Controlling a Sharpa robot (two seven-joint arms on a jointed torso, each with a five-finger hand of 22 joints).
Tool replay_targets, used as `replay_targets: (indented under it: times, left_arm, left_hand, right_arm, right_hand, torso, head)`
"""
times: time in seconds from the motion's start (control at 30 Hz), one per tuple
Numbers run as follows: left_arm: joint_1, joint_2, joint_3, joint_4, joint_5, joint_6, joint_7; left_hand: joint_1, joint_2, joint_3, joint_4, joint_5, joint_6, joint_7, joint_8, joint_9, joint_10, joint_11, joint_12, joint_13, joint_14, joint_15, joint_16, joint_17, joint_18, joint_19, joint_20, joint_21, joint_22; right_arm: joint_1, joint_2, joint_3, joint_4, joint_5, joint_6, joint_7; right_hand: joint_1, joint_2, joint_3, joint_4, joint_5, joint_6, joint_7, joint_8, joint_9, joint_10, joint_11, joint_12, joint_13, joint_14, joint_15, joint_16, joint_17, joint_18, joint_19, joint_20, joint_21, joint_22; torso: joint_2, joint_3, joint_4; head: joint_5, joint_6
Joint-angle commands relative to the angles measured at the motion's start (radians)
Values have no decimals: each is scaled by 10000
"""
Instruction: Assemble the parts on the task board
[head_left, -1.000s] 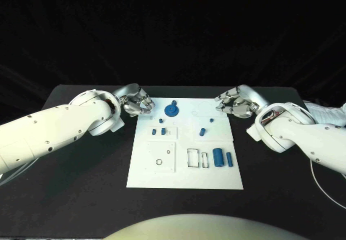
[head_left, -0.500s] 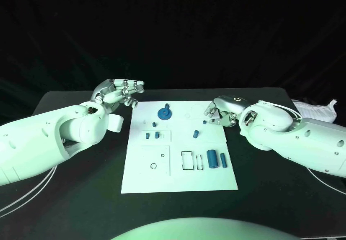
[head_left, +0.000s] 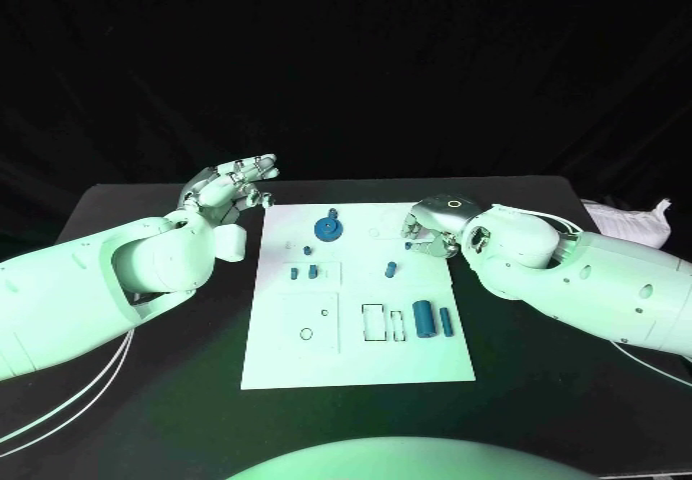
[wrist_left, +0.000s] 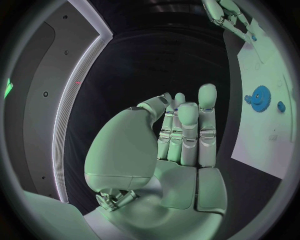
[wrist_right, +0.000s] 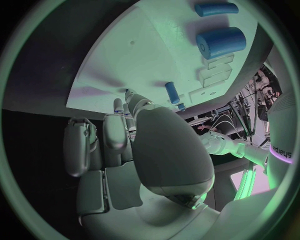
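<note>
White task board (head_left: 289, 350) lies flat mid-tabletop (head_left: 562, 400), long edge running away from the robot.

Nearest on it, right of centre: blue cylinder (head_left: 423, 318), lying on its side; slimmer blue pin (head_left: 446, 321) just beside it. Both look like rigid, light plastic, probably smooth and liable to roll. Judged best taken across the round flanks, at mid-length.

Mid board: short blue peg (head_left: 391, 268); two small blue pieces (head_left: 303, 271) to its left.

Far end: blue gear (head_left: 329, 229), toothed rim, stiff, thin. Pinch it by opposite edges.

Right hand (head_left: 437, 226) sits low over the board's far right edge, fingers curled down toward the surface; right wrist view shows fingertips (wrist_right: 130, 102) at the board, nothing seen between them.

Left hand (head_left: 231, 184) raised off the board beyond its far left corner, partly closed, fingers bent and thumb brought in toward them, holding nothing.
</note>
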Motion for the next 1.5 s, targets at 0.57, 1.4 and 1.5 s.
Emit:
replay_targets:
  times: [0.57,1.4,1.5]
  left_arm:
    - [-6,3,4,20,59,327,-4]
    - [-7,17,6,13,-91,372,-70]
    - [-7,18,6,3,-102,373,-72]
  left_hand:
    - [44,98,-212,-113,-8,-250,118,25,-33,-332,77,255,104,-236,60,-234,-338,122,-180,39,-521,-280]
    - [147,143,-246,-210,-7,-310,147,28,-32,-458,99,375,153,-289,78,-257,-396,138,-206,56,-664,-362]
    - [159,148,-247,-220,-7,-313,149,30,-32,-467,100,386,158,-290,79,-256,-398,140,-208,57,-679,-370]
  right_arm:
    - [-36,254,-93,-229,189,967,160]
    - [-81,426,-224,-299,-193,243,-81]
    - [-86,357,-220,-184,-283,-134,-140]
  right_hand:
    - [-301,96,628,-362,-27,460,19,49,69,510,3,10,-228,352,130,-7,-94,103,87,109,-32,45]
    - [-546,333,1071,-922,-86,970,-41,168,198,1090,-83,-43,-219,371,49,102,-54,63,205,47,95,231]
    - [-558,329,1102,-993,-84,1010,-36,176,214,1158,-84,-51,-218,375,42,112,-57,57,223,44,115,257]
  torso:
    - [-14,12,-7]
    - [-24,9,0]
    - [-25,8,8]
  head:
    - [110,-116]
    - [36,-168]
    - [26,-161]
